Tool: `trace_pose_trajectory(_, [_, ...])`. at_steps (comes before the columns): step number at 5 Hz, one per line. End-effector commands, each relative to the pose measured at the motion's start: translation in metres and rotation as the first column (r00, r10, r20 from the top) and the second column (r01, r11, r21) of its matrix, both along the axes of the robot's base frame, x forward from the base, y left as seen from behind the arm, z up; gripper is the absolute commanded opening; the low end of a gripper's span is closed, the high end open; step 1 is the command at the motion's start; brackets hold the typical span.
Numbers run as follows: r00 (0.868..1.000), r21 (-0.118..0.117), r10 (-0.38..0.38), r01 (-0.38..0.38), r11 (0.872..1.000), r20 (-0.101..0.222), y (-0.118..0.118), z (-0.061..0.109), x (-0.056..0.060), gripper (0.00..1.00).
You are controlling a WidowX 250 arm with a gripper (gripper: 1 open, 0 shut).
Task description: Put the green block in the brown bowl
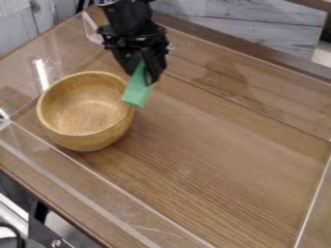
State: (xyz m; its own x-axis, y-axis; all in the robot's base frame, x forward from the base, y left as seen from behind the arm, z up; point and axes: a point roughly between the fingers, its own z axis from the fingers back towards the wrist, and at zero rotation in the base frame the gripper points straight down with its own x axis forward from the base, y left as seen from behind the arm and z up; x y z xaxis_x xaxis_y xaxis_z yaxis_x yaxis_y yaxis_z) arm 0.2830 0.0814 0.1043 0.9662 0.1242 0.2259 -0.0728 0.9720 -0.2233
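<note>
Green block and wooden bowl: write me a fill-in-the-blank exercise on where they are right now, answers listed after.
1. The black gripper is shut on the flat bright ____ rectangular block.
2. The block hangs in the air beside the rim of the round honey-brown wooden ____.
3. The inside of that bowl is ____.
4. The bowl stands on a brown wood-grain ____.

Missing words: green; bowl; empty; table
</note>
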Motion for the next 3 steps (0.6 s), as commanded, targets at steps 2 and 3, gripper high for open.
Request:
trace_pose_trajectory(2, [0.997,0.025,0.041,-0.043,0.999,0.064,0.02,0.015,-0.006,0.0])
trace_pose_trajectory(3, [0.997,0.024,0.06,-0.061,0.998,0.058,0.027,0.012,-0.011,0.0])
